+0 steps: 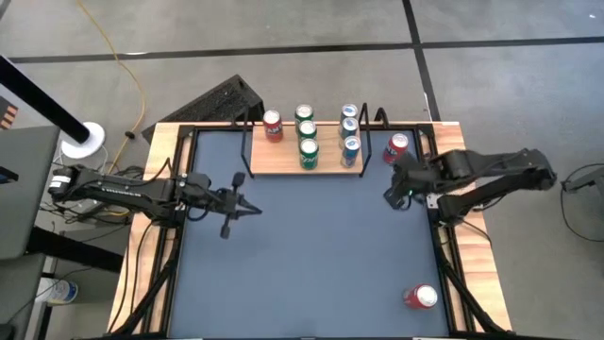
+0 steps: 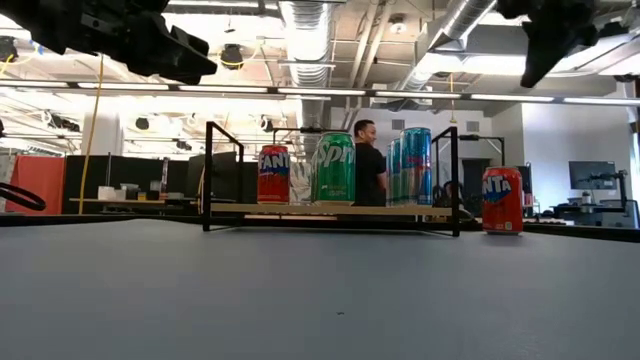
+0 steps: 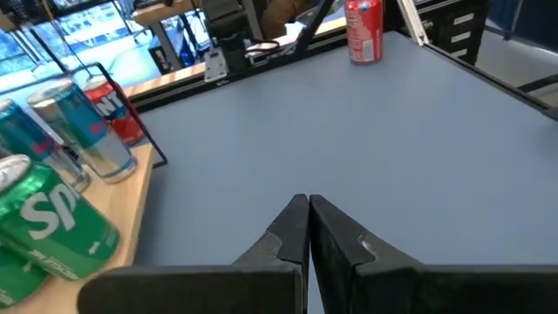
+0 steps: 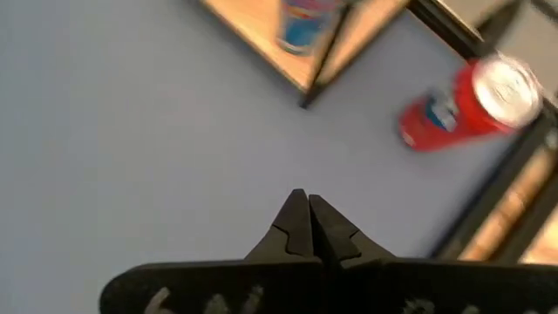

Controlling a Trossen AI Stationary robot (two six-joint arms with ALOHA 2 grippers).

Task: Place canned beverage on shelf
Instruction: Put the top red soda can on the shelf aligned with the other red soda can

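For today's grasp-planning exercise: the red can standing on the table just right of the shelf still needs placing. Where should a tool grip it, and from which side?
Grip the red can across its round side wall, about mid-height. It stands upright with its lid up. The shelf and its wire frame crowd its left, so come from above or from the open front-right. The right tool, shut, hovers just in front of it; the left tool, also shut, waits over the table.

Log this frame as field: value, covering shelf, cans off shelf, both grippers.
shelf: light-wood shelf at table's far edge
on shelf: red Fanta can, three green Sprite cans, three blue cans
off shelf: red can upright right of the shelf; another red can near right corner
left gripper: shut, empty
right gripper: shut, empty
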